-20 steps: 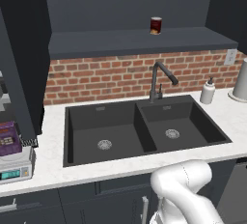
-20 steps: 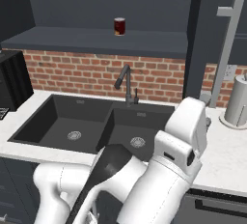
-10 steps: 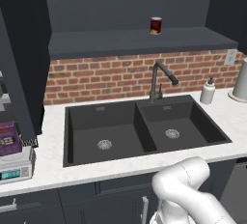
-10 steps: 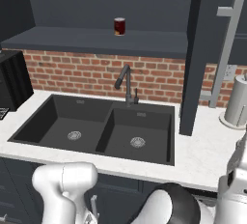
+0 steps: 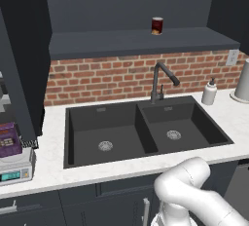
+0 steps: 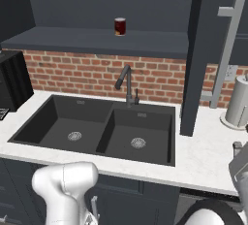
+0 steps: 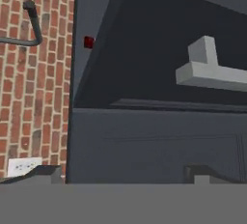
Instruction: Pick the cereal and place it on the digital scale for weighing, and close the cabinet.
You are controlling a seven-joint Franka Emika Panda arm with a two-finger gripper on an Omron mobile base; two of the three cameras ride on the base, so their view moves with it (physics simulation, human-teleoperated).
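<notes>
The purple cereal (image 5: 9, 140) box stands upright on the light grey digital scale (image 5: 17, 169) at the counter's far left. The cabinet (image 6: 145, 6) above the sink is open. Its right door (image 6: 196, 59) sticks out edge-on, with a silver bar handle (image 6: 226, 49). The left door (image 5: 22, 69) also stands out from the wall. My gripper (image 7: 124, 174) is open, with its dark fingertips (image 7: 46, 172) wide apart and nothing between them. It faces the dark door panel (image 7: 159, 136) just below the handle (image 7: 212, 71). The white arm (image 6: 63, 185) bends low in front of the counter.
A dark red can (image 5: 156, 25) sits on the cabinet shelf. Below lie a black double sink (image 5: 141, 132) with a faucet (image 5: 160, 81), a soap dispenser (image 5: 209, 92) and a paper towel roll (image 6: 240, 100). A black appliance (image 6: 12, 81) stands at the left by the brick wall.
The arm has swung out of the middle of the right base view, down and off to the right. The cereal, scale, can and cabinet doors have not moved.
</notes>
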